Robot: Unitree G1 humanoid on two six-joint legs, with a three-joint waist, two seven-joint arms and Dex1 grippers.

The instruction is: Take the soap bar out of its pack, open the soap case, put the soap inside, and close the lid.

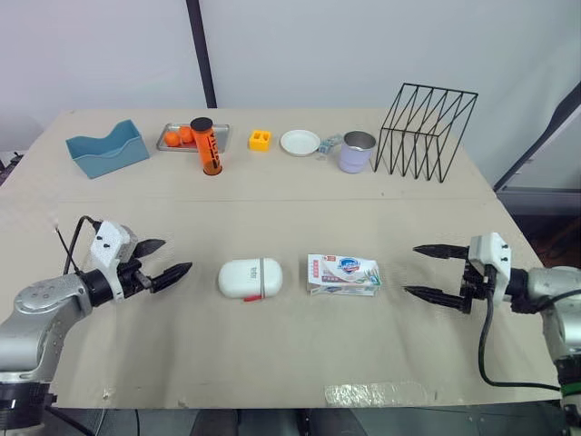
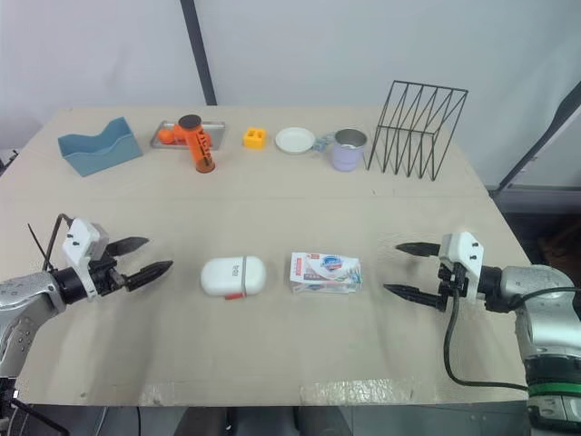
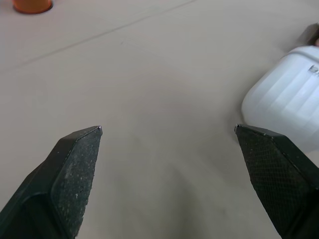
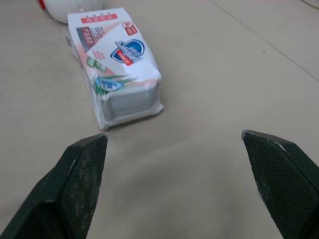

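The soap pack, white with a blue and red label, lies flat near the table's front centre. Just left of it rests the white oval soap case, lid down, with a small red clasp at its front. My left gripper hovers open a short way left of the case, whose corner shows in the left wrist view. My right gripper stands open to the right of the pack, pointing at it. The right wrist view has the pack ahead of the spread fingers.
Along the back of the table stand a blue holder, a metal tray with orange items, an orange bottle, a yellow block, a white dish, a lilac mug and a black wire rack.
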